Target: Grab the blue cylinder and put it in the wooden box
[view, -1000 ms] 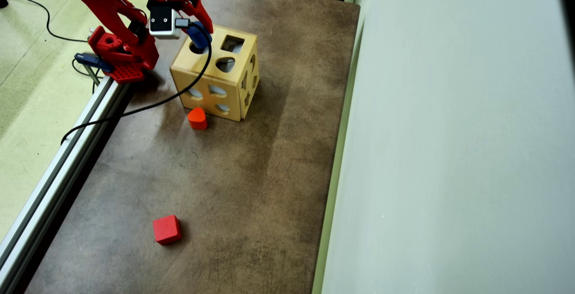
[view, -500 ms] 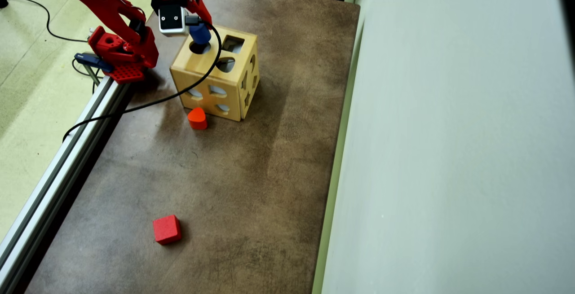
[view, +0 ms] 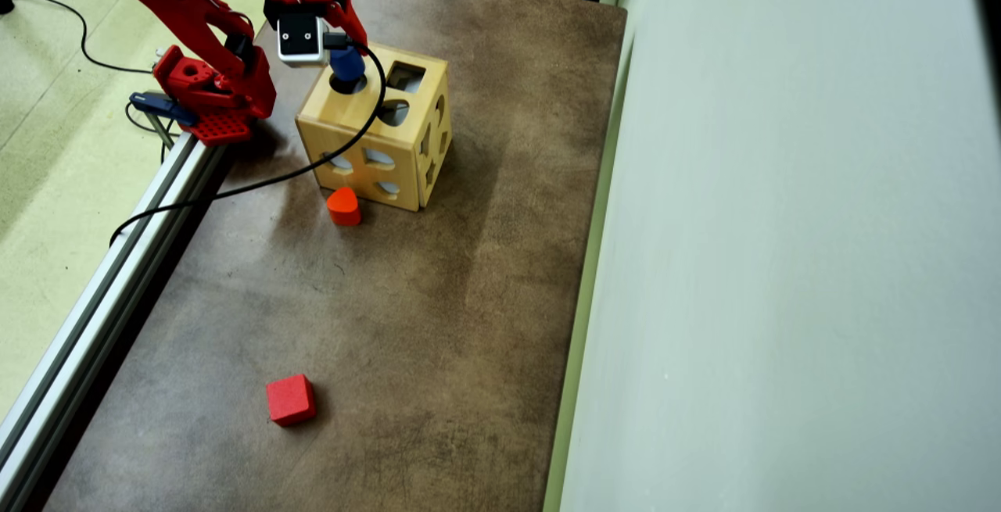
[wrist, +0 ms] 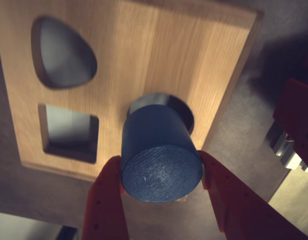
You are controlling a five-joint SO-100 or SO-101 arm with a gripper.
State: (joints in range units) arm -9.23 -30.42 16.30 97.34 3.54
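Note:
The blue cylinder (wrist: 161,157) (view: 347,65) is held end-on between my red fingers, its lower end at the mouth of the round hole in the top of the wooden box (wrist: 144,65) (view: 367,133). My gripper (wrist: 161,175) (view: 344,49) is shut on the cylinder, one finger (wrist: 109,200) pressing each side. The wrist view shows a rounded hole and a square hole to the left of the round one. How far the cylinder has entered the hole I cannot tell.
An orange-red rounded block (view: 343,206) lies against the box's near face. A red cube (view: 290,399) sits far down the brown table (view: 438,301). A metal rail (view: 102,293) runs along the left edge, a pale wall (view: 782,262) along the right. A black cable (view: 258,180) trails over the box.
The gripper with the cylinder shifted only slightly over the round hole; the cylinder turned more upright.

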